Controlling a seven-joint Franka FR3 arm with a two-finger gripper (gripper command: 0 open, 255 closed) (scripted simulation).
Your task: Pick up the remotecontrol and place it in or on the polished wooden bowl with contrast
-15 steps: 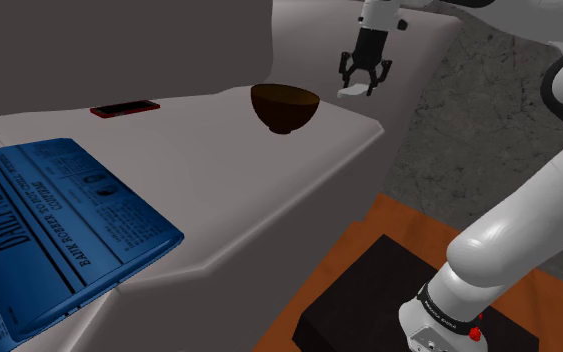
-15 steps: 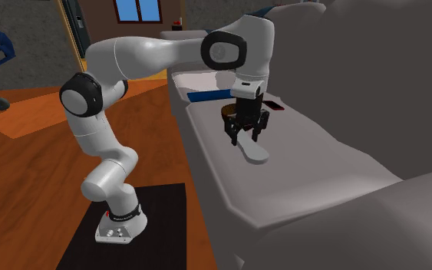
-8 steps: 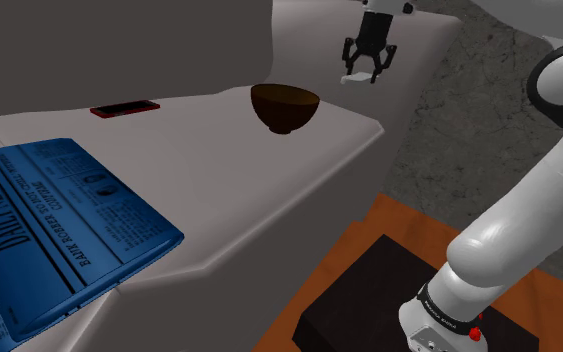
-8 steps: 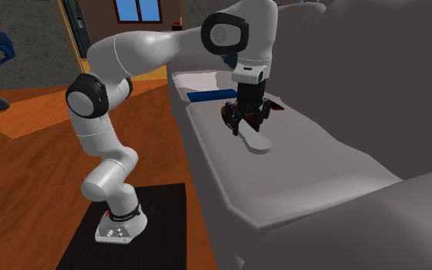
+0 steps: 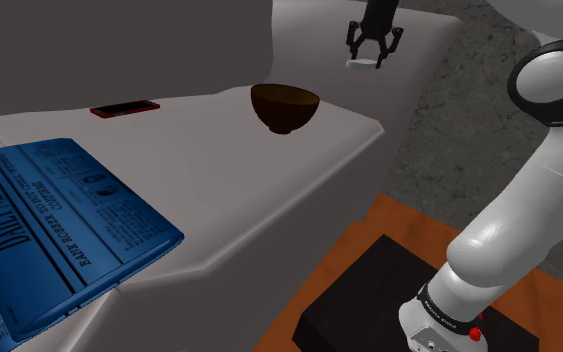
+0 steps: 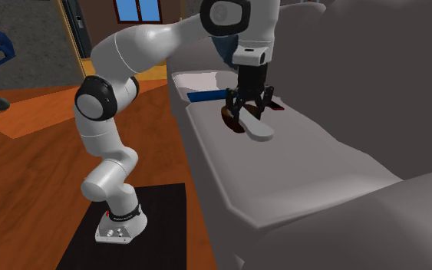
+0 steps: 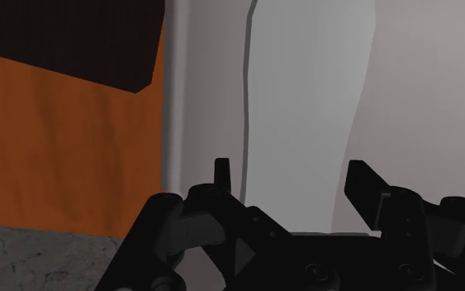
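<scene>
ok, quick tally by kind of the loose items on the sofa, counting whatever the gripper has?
Newspaper, blue: 1
Phone, dark with red edge: 1
Bowl, dark brown: 1
Remote, pale grey, clasped in the gripper above the seat: 1
Total: 4

A blue newspaper (image 5: 59, 230) lies flat at the lower left of the shoulder view on a grey sofa seat (image 5: 219, 180). A slim red-edged phone (image 5: 125, 108) lies higher up, left of centre, well apart from it. In the second exterior view, an orange wooden floor (image 6: 30, 192) spreads across the left, with a blue window (image 6: 139, 9) at the top.
</scene>
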